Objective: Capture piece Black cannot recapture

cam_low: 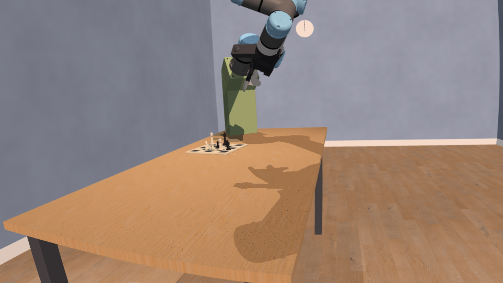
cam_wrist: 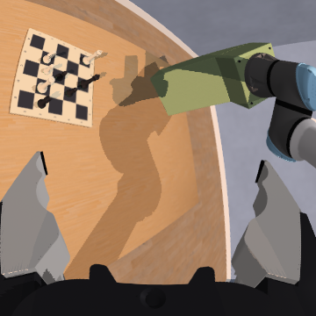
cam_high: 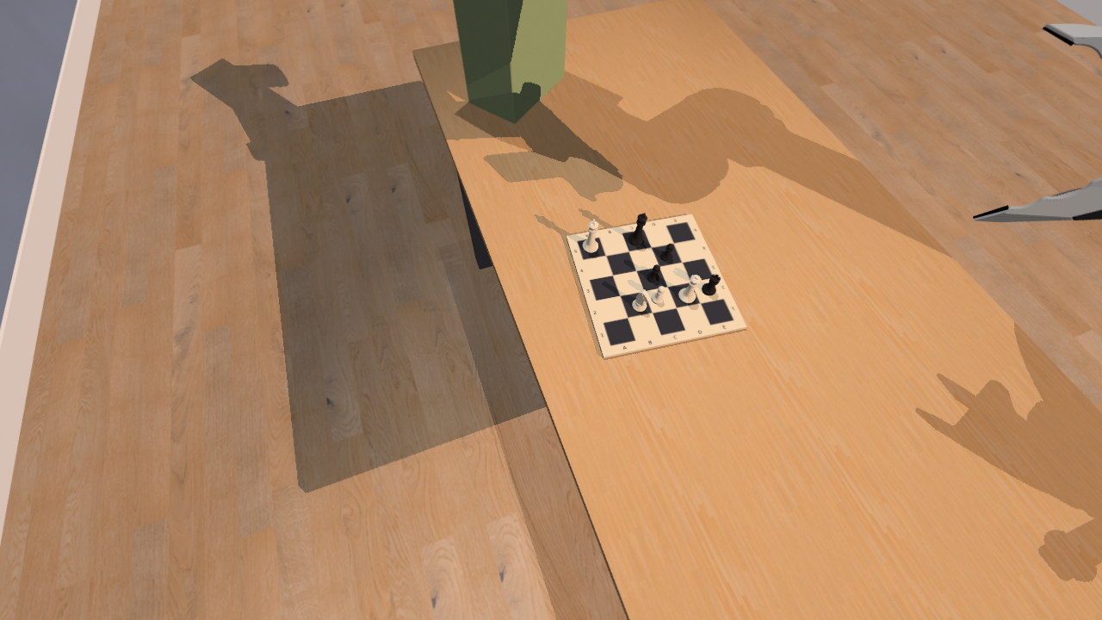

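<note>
A small 5x5 chessboard [cam_high: 609, 348] [cam_low: 192, 151] [cam_wrist: 53, 118] lies on the wooden table [cam_high: 770, 462] [cam_low: 175, 211]. A white king [cam_high: 591, 235] [cam_wrist: 93, 57] stands on A5 and a tall black piece [cam_high: 639, 229] [cam_wrist: 88, 82] on C5. Black pawns stand on D4 [cam_high: 667, 252] and C3 [cam_high: 653, 273]. Two white pawns [cam_high: 639, 302] [cam_high: 657, 294] stand on B2 and C2. A taller white piece [cam_high: 690, 288] is on D2, right beside a black piece [cam_high: 710, 285] on E2. All are upright. My gripper [cam_low: 250, 83] [cam_wrist: 152, 157] is open and empty, high above the table, far from the board.
The green robot pedestal [cam_high: 508, 53] [cam_low: 239, 105] [cam_wrist: 206, 75] stands on the table just behind the board. Arm shadows fall across the table top. The table's left edge runs close to the board's A file.
</note>
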`<state>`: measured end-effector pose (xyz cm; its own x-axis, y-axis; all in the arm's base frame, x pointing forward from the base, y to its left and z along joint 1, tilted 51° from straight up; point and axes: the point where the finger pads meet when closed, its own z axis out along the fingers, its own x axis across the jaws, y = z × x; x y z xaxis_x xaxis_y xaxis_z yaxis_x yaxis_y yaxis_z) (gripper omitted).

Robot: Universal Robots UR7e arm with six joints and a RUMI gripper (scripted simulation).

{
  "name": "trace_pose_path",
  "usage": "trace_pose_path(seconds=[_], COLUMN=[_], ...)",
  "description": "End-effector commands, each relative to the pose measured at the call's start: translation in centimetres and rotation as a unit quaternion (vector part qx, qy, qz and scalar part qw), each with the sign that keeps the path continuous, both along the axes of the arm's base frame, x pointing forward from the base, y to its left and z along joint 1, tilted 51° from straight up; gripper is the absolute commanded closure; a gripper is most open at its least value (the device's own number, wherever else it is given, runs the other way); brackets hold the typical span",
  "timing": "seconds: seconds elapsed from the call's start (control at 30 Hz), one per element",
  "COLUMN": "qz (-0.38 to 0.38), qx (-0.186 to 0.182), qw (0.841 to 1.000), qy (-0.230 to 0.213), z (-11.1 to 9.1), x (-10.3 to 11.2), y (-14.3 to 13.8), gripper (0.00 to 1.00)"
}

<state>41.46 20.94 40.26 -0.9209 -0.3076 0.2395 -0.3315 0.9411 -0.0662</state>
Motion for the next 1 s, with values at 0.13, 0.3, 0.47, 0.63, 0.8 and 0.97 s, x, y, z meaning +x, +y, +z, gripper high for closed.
trace_pose_path(seconds=[0.13, 0.3, 0.47, 0.63, 0.8, 0.97], qz=[0.0, 0.0, 0.0, 0.0, 0.001, 0.006], qx=[0.0, 0.0, 0.0, 0.0, 0.0, 0.0], qw=[1.0, 1.0, 1.0, 1.0, 1.0, 1.0], qy=[-0.001, -0.001, -0.001, -0.001, -0.001, 0.0], z=[0.07, 0.07, 0.07, 0.07, 0.05, 0.01], x=[-0.02, -0.02, -0.02, -0.02, -0.01, 0.03], y=[-0.02, -0.02, -0.02, -0.02, -0.01, 0.0], gripper=[0.0, 0.0, 0.0, 0.0, 0.0, 0.0])
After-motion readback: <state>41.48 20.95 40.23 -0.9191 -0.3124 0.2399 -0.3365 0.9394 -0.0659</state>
